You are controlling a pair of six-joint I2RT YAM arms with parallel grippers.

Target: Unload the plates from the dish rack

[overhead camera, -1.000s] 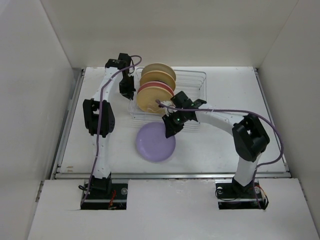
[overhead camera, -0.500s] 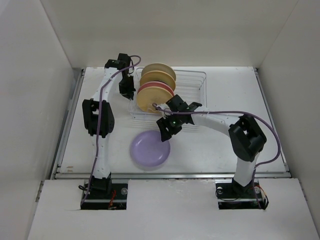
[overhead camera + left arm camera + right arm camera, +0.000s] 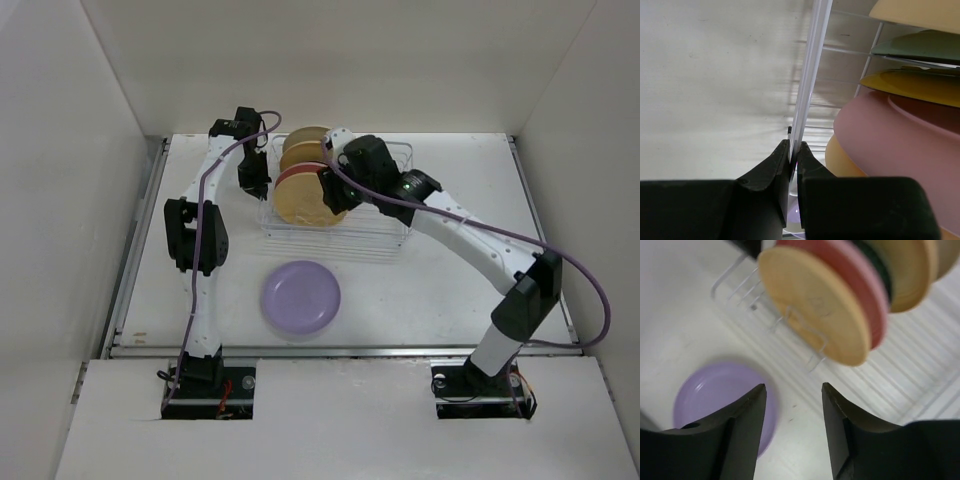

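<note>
Plates [image 3: 300, 190] stand on edge at the 9 o'clock end of the dish rack [image 3: 375, 228], a lavender plate [image 3: 301, 297] flat at its 6 o'clock; the right pincer [image 3: 793, 390], half open and empty, should straddle the front yellow plate [image 3: 810, 305] while the left pincer [image 3: 793, 150], clamped on the rack wire, steadies it on the smooth white worktop [image 3: 450, 290], boxed by white walls [image 3: 60, 200]

Bright even light, soft faint shadows, plates [image 3: 812, 310] blurred in right wrist view, possibly motion
</note>
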